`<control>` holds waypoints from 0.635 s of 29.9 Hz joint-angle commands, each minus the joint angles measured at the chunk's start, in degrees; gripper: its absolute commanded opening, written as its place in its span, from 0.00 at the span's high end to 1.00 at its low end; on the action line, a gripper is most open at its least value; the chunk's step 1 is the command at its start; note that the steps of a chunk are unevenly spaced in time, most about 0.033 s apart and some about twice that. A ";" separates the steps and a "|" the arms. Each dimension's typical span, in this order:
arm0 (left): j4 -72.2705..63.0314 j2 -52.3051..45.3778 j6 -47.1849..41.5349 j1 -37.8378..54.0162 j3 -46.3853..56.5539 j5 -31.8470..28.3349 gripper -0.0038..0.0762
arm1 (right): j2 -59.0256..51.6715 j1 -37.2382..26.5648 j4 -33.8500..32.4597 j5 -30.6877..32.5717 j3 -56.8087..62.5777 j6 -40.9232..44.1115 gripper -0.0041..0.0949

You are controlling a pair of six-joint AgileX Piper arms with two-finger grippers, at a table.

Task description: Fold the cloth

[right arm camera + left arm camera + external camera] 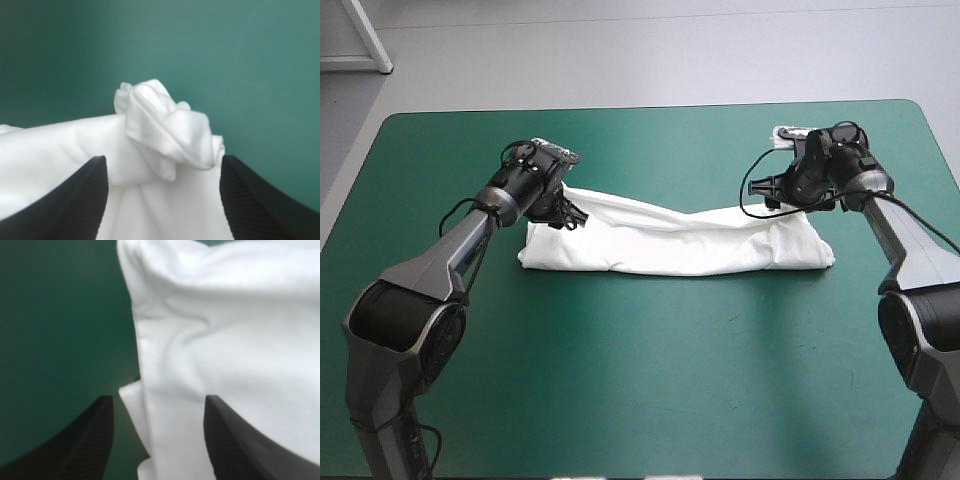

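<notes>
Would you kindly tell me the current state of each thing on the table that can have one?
T-shirt: folded into a long band, lying on the teal-green cover.
Left gripper: open, fingers either side of the T-shirt's edge.
Right gripper: open above a bunched corner of the T-shirt.

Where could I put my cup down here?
Widest bare teal-green cover lies between the T-shirt and the near edge; a second strip runs beyond it to the far edge. Crowded: the shirt's ends, at the left gripper and right gripper.
</notes>
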 commanded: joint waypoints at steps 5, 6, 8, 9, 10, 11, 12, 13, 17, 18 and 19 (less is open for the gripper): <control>-0.36 -10.27 1.21 0.12 -3.31 3.18 0.43 | -7.75 -0.50 -1.03 2.85 -4.53 -1.32 0.46; -1.49 -11.24 1.91 0.12 -3.31 4.24 0.43 | -8.07 -0.50 -1.03 3.68 -4.53 -1.35 0.46; -5.62 -13.17 4.95 0.12 -3.31 5.58 0.44 | -9.01 -0.50 -1.03 4.72 -4.53 -1.35 0.47; -7.51 -13.90 6.21 0.12 -3.31 5.83 0.46 | -9.44 -0.50 -1.03 5.08 -4.53 -1.35 0.48; -10.39 -14.97 7.97 0.12 -3.31 5.95 0.50 | -10.00 -0.50 -1.03 5.35 -4.53 -1.35 0.48; -12.26 -15.67 9.09 -0.11 -3.31 5.95 0.56 | -10.41 -0.50 -1.03 5.49 -4.53 -1.35 0.48; -14.16 -16.46 10.35 -0.65 -3.31 5.95 0.65 | -10.80 -0.50 -1.03 5.65 -4.53 -1.35 0.49; -15.53 -17.13 11.98 -1.38 -3.31 5.81 0.77 | -11.36 -0.50 -1.17 5.88 -4.53 -1.45 0.49; -18.53 -18.06 18.96 -5.63 -3.31 3.31 0.96 | -12.73 -0.50 -1.66 7.39 -4.53 -1.44 0.49; -18.99 -18.06 19.97 -6.81 -3.31 2.46 0.96 | -13.02 -0.50 -1.66 7.51 -4.53 -1.44 0.49; -19.94 -17.78 20.58 -7.88 -3.31 1.45 0.96 | -13.35 -0.50 -1.68 7.77 -4.53 -1.44 0.50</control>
